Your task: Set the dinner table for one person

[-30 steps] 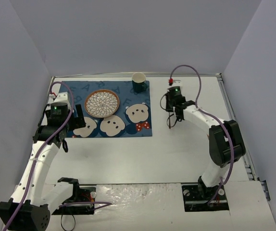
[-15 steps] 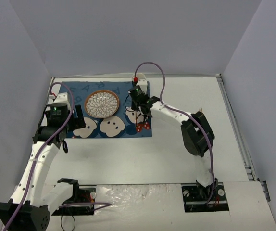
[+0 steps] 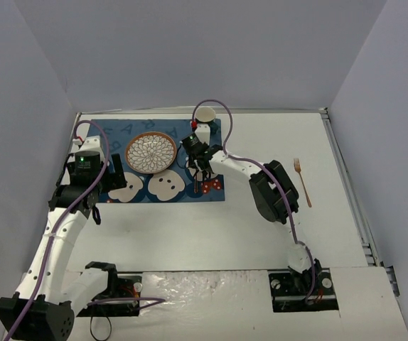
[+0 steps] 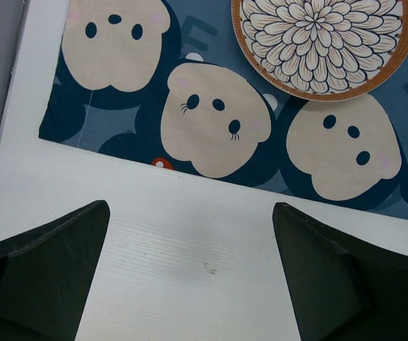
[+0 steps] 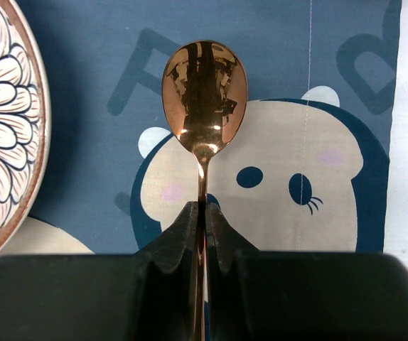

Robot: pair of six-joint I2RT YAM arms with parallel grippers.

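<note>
Right hand (image 5: 201, 213) pinches a copper spoon (image 5: 204, 89), clear only in its wrist view; left hand (image 4: 190, 213) gapes wide

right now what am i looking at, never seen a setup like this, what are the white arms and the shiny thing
These are two robot arms bolted to a white table. The wide picture comes from a fixed camera above and behind them; each close-up comes from a camera on one wrist. On the table lies a blue bear placemat with a flowered plate on it and a cup at its far edge; a fork lies apart, to the right. The right pincer is shut on a shiny spoon over the placemat. The left pincer is open and empty.
</note>
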